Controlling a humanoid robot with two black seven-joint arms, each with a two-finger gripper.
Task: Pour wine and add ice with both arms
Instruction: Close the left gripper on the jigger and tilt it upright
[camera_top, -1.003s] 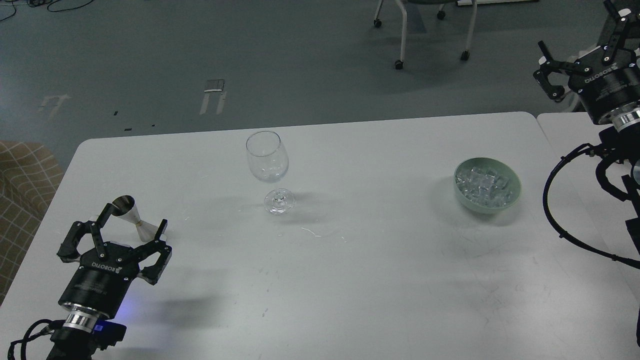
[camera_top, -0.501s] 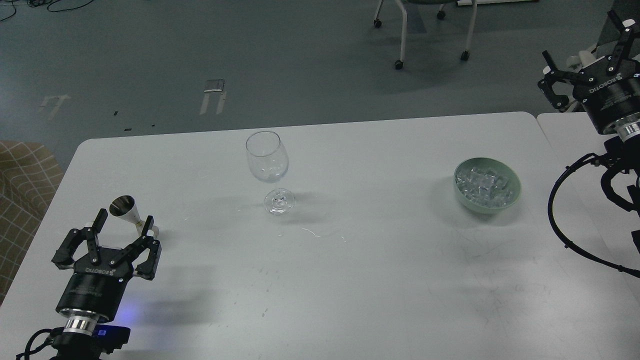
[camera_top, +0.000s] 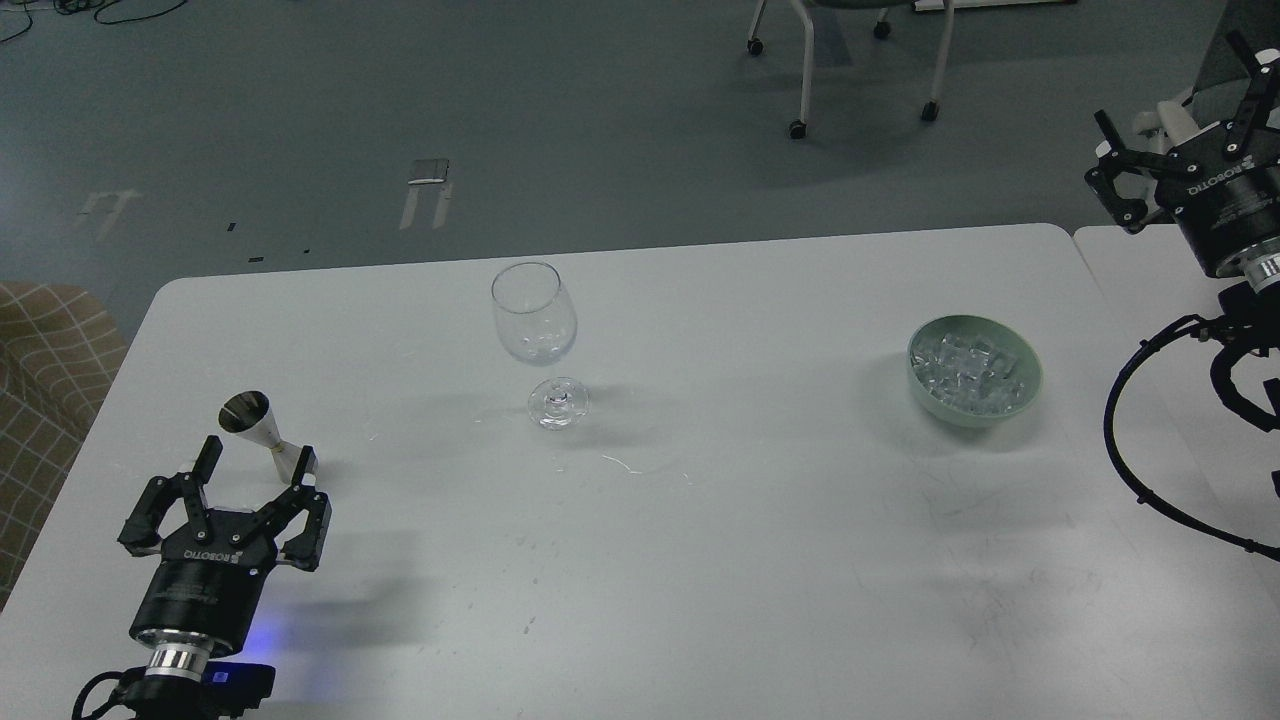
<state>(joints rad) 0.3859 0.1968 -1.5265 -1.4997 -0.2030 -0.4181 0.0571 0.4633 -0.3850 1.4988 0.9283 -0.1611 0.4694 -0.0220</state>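
A clear wine glass (camera_top: 534, 315) stands upright at the table's middle back, with a few clear glints low in its bowl; I cannot tell whether they are wine or ice. A small steel jigger (camera_top: 246, 413) stands at the near left. My left gripper (camera_top: 257, 455) is open and empty just in front of it, fingers either side but not touching. A pale green bowl (camera_top: 1030, 392) at the right holds a heap of clear ice cubes (camera_top: 968, 370). My right gripper (camera_top: 1172, 85) is open and empty, raised beyond the table's far right corner.
The white table (camera_top: 700, 540) has a second table top (camera_top: 1140, 270) butted against its right side. My right arm's looped black cable (camera_top: 1125, 450) hangs over that side. A wheeled chair (camera_top: 850, 60) stands on the floor behind, and a checked seat (camera_top: 40, 380) is at the left.
My left gripper has drawn back toward the near edge, away from the jigger, which stays standing. My right gripper has moved further right, away from the bowl.
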